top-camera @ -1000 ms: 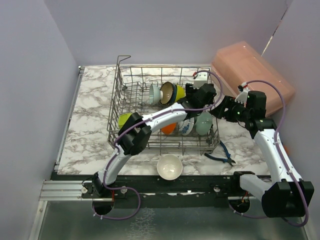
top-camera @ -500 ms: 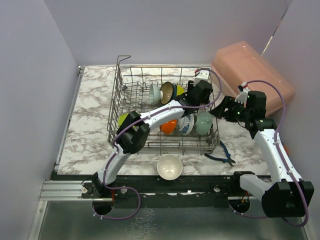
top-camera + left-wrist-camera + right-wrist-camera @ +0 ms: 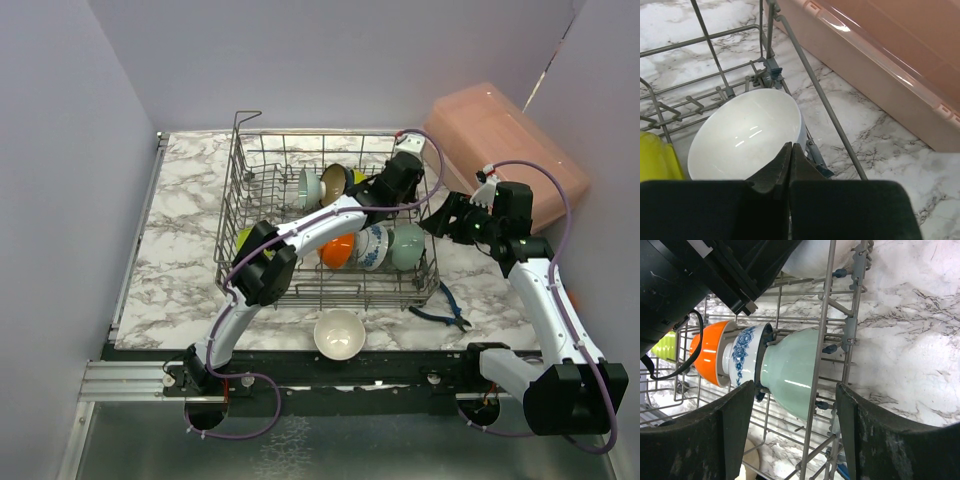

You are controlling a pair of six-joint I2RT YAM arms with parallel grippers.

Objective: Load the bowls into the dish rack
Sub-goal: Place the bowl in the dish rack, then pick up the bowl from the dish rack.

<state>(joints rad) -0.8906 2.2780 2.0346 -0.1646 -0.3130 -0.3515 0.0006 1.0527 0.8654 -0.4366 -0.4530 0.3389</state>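
- My left tool (image 3: 790,150), pinched closed on nothing, sits over a white bowl (image 3: 745,132) in the dish rack's (image 3: 262,170) far-right corner.
- My right tool (image 3: 795,405), spread and empty, faces the rack's right wall.
- A pink box (image 3: 880,60) crowds that corner.

**Dish rack** (image 3: 238,215): grey wire, square, on marble worktop (image 3: 180,250).
- Near row, on edge and side by side: orange bowl (image 3: 337,251), blue-patterned bowl (image 3: 373,247), mint bowl (image 3: 408,246).
- Left wall: lime bowl (image 3: 247,238).
- Far row: pale bowl (image 3: 309,187), dark bowl (image 3: 333,185), and a yellow bowl (image 3: 360,180) beside it.

**Cream bowl** (image 3: 339,334): upright on the worktop, just in front of the rack.

**Blue-handled pliers** (image 3: 443,310): near the rack's front right corner.

**Pink box** (image 3: 505,150): far right.

**Left gripper** (image 3: 398,178): over the rack's far right corner.

**Right gripper** (image 3: 443,215): just outside the right wall.
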